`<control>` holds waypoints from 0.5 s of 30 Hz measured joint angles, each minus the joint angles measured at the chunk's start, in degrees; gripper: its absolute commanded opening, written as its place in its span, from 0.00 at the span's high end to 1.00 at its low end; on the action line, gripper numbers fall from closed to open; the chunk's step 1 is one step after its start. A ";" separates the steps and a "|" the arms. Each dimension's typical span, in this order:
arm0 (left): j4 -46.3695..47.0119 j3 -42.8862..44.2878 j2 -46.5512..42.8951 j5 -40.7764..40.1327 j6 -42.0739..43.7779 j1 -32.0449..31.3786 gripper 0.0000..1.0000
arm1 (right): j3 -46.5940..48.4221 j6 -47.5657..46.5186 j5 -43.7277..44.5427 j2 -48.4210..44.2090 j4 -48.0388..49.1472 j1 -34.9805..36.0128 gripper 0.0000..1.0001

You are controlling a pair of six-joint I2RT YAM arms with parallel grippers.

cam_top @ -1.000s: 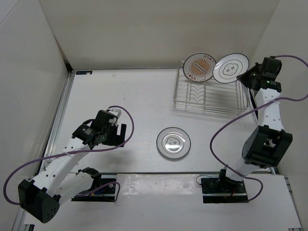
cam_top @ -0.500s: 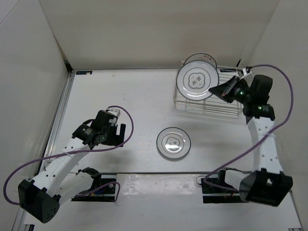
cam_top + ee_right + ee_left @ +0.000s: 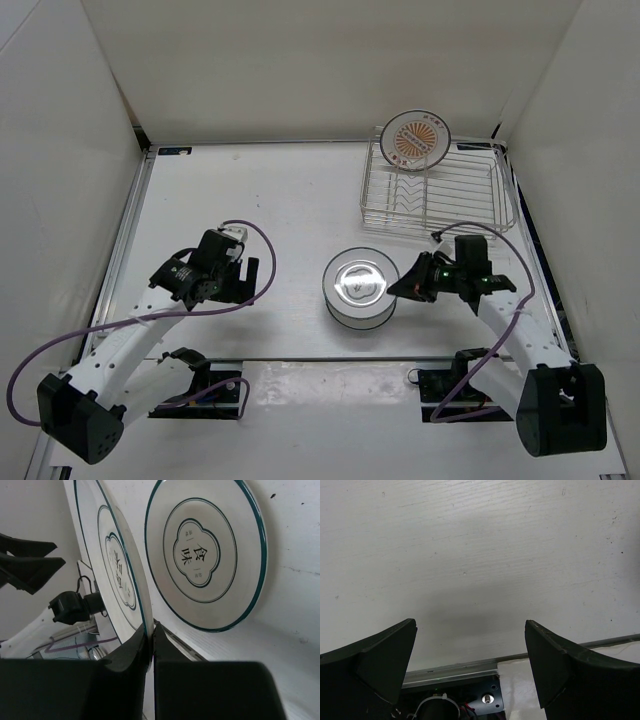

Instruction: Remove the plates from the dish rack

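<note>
My right gripper (image 3: 402, 287) (image 3: 151, 630) is shut on the rim of a white plate (image 3: 357, 277) (image 3: 112, 560) with a dark ring. It holds that plate level just above another white plate (image 3: 360, 315) (image 3: 207, 555) lying flat on the table. A plate with an orange-red sunburst centre (image 3: 417, 138) stands upright at the back left of the silver wire dish rack (image 3: 470, 205). My left gripper (image 3: 248, 278) (image 3: 470, 655) hangs open over bare table at the left, with nothing between its fingers.
White walls close in the table on the left, back and right. A metal rail (image 3: 125, 240) runs along the table's left edge. The arm bases (image 3: 200, 390) sit at the near edge. Purple cables (image 3: 470, 260) loop from both arms.
My right arm has carried the plate from above the dish rack down and forward to just above the plate on the table. The left arm has not moved.
</note>
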 measured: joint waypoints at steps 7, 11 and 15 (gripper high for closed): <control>-0.20 0.00 0.33 -0.61 0.02 0.00 0.00 | -1.51 -0.35 3.21 1.90 4.68 4.66 1.00; -0.24 0.00 0.37 -0.87 0.02 0.00 0.00 | -3.28 -0.76 5.77 4.83 5.99 5.90 1.00; -0.35 0.00 0.76 -0.94 0.02 0.00 0.00 | -4.81 -0.85 7.87 6.99 6.91 6.40 0.86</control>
